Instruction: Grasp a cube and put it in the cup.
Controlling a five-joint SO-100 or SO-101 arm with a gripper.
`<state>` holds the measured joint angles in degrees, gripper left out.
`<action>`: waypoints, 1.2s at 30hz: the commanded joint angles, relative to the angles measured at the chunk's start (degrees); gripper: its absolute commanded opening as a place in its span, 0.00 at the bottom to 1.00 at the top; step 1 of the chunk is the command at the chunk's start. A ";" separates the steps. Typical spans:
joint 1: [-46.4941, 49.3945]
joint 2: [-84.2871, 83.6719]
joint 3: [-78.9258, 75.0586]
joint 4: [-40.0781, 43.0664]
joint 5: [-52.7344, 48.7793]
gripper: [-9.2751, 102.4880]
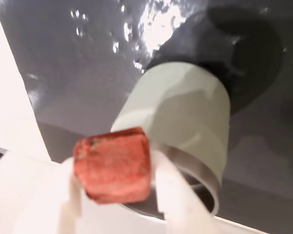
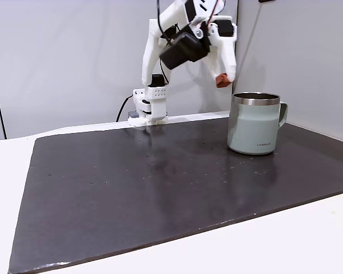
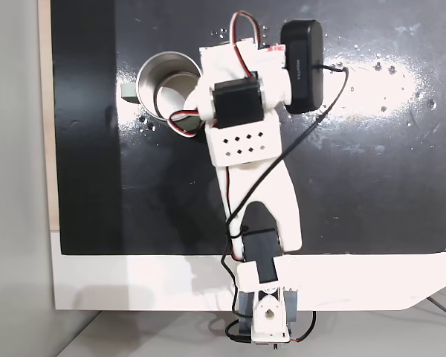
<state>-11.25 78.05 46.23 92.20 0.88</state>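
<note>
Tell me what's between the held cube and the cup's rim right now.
Nothing: in a fixed view the cube, pinched in the jaws, hangs above and left of the cup, with only open air before its rim.

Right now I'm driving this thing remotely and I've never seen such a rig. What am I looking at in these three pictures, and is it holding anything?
It is one small white robot arm bolted at the edge of a table with a dark mat.

The wrist view rides on the arm and looks past its hand. There the two white fingers pinch a small red cube, with the cup just beyond it.

A fixed view from the side shows the hand raised, the cube in the air, up and left of the cup's rim. The grey-green cup stands upright on the mat.

A fixed view from above looks down on the arm, which partly covers the cup.
</note>
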 commanded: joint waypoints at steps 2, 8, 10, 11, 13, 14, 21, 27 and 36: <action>-4.04 -3.52 -8.70 -0.53 -1.49 0.11; -8.17 -8.17 -13.01 -0.88 -3.25 0.10; -9.40 -8.96 -13.45 -0.88 -3.69 0.10; -9.93 -9.14 -13.45 -0.88 -3.87 0.10; -11.07 -9.40 -13.45 -0.88 -4.31 0.10; -11.60 -9.40 -13.45 -0.70 -4.57 0.10; -14.68 -8.35 -12.74 0.00 -6.24 0.10; -14.94 -6.15 -9.58 0.26 -6.50 0.11; -15.38 -3.78 -7.12 0.97 -6.77 0.28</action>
<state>-26.63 69.70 39.29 92.81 -5.54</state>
